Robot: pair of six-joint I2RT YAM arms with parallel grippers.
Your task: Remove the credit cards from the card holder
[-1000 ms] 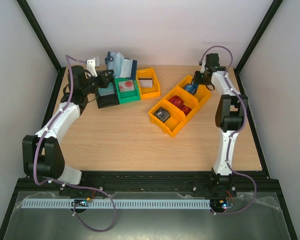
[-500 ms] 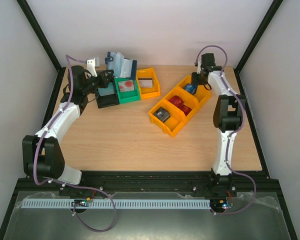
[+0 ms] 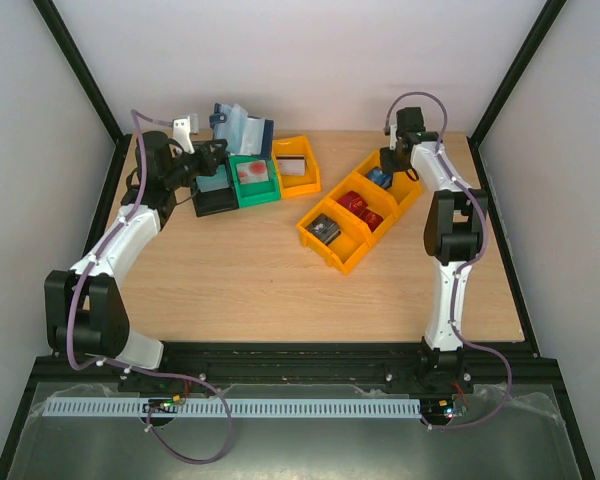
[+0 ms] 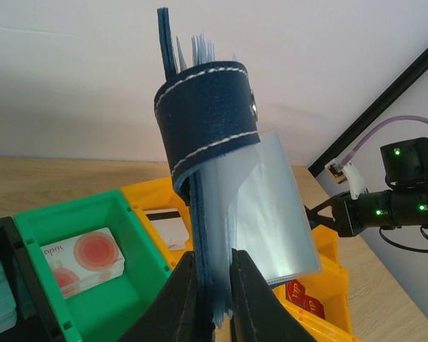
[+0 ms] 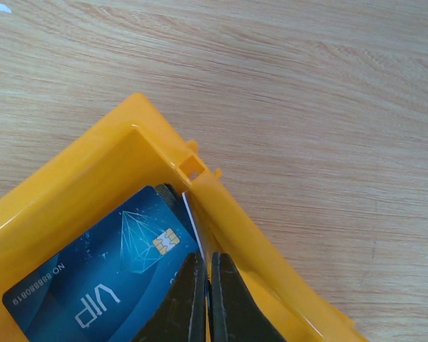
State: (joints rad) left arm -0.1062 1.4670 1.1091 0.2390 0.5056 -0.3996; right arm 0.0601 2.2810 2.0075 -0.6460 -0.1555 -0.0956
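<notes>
Presently the left tool (image 4: pixel 212 265) is clamped on the lower edge of the card holder (image 4: pixel 208 121). It holds the holder upright, clear sleeves fanned out, above the green bin at the left of the counter (image 3: pixel 250 280). The right tool (image 5: pixel 205 269) is closed, tips down inside the far compartment of the long orange bin (image 5: pixel 225 214) at far right, at the edge of the blue card (image 5: pixel 107 278) lying there. Whether it pinches anything cannot be told. Red cards (image 3: pixel 360 208) lie in the middle compartment.
</notes>
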